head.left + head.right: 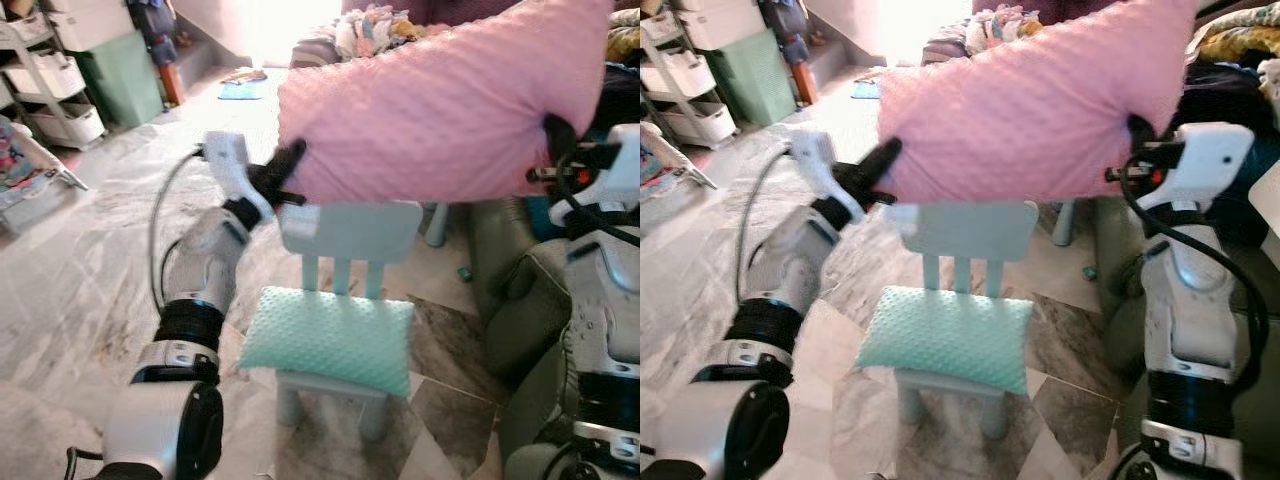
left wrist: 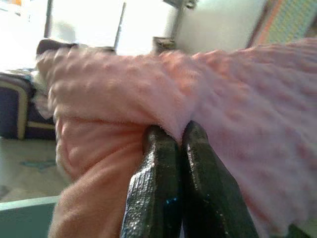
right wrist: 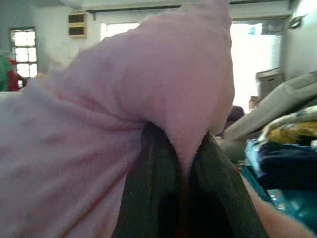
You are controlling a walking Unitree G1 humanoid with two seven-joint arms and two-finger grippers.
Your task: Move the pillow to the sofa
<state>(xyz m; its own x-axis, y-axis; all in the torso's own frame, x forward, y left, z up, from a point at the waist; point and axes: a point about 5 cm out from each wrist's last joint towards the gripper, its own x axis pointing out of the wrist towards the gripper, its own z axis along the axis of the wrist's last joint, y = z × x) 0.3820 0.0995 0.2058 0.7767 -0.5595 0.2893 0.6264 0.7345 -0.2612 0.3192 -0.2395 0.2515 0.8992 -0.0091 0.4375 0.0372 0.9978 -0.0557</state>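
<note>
- Below me stands a small mint-green child's chair (image 1: pixel 350 232) with a slatted back
- A mint-green dotted cushion (image 1: pixel 328 337) lies on its seat
- The floor (image 1: pixel 90 250) I stand on is grey marbled tile
- At my far left I see a white shelf rack (image 1: pixel 45 85) with bins, just beside a green cabinet (image 1: pixel 120 75)
- A blue mat (image 1: pixel 243 89) lies well off by the bright doorway
</note>
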